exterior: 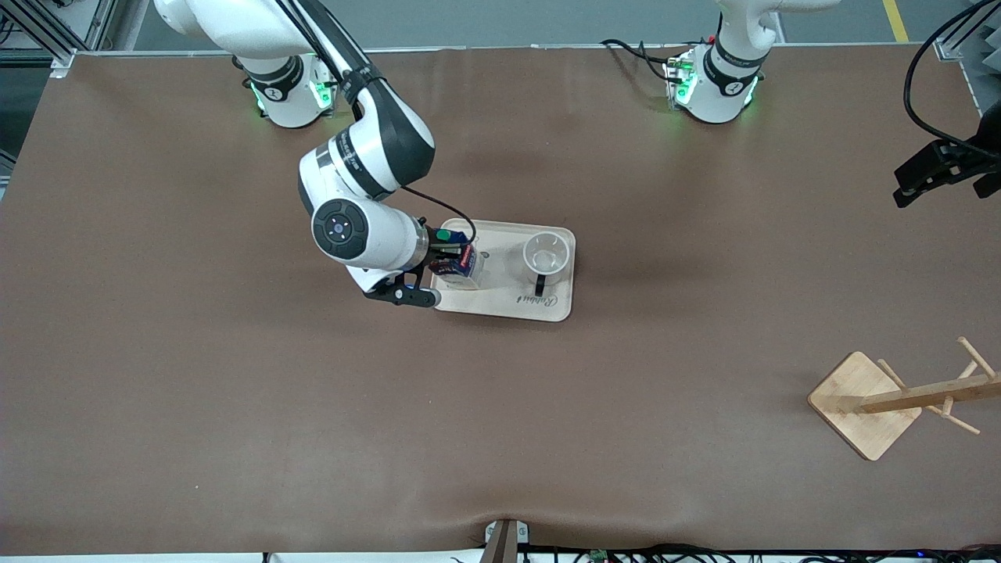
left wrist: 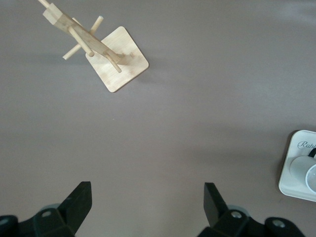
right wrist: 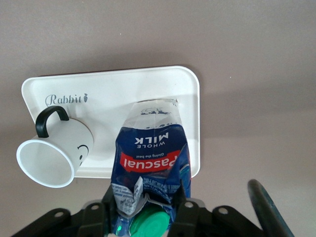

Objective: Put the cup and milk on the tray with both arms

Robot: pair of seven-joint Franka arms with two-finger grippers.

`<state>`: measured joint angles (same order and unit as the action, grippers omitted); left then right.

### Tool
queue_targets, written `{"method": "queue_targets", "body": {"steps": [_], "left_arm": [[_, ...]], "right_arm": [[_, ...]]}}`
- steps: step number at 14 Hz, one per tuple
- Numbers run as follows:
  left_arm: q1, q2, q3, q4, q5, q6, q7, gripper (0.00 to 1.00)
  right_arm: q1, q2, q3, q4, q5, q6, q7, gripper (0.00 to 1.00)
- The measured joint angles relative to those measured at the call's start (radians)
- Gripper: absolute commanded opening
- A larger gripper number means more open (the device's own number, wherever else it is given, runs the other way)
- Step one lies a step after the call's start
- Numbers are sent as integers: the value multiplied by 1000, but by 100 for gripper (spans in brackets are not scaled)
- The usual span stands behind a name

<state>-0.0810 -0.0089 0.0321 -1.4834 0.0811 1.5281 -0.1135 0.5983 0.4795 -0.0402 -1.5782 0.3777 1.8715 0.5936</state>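
The cream-white tray point(exterior: 508, 306) lies mid-table. The white cup point(exterior: 546, 254) stands upright on it toward the left arm's end, with its black handle toward the front camera. My right gripper point(exterior: 452, 264) is opening around the dark blue milk point(exterior: 457, 264) near its green cap, at the tray's end toward the right arm. In the right wrist view my right gripper point(right wrist: 148, 197) is around the milk point(right wrist: 150, 148) with its base at the tray point(right wrist: 108, 89), beside the cup point(right wrist: 54, 153); whether the base touches is unclear. My left gripper point(left wrist: 148, 202) is open and empty, high over bare table.
A wooden mug rack point(exterior: 864, 403) with a square base stands near the front camera at the left arm's end; it also shows in the left wrist view point(left wrist: 116, 64). The tray's corner point(left wrist: 296, 168) shows at that view's edge. Brown mat covers the table.
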Motion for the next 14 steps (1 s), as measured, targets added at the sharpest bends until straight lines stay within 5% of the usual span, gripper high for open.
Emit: {"method": "queue_targets", "body": {"steps": [10, 14], "left_arm": [[-10, 4, 1, -11, -41, 2, 0, 100], [-10, 14, 1, -11, -41, 2, 0, 100]], "right_arm": [[0, -12, -10, 87, -8, -16, 1, 100], [-50, -35, -37, 217, -9, -210, 22, 100]]}}
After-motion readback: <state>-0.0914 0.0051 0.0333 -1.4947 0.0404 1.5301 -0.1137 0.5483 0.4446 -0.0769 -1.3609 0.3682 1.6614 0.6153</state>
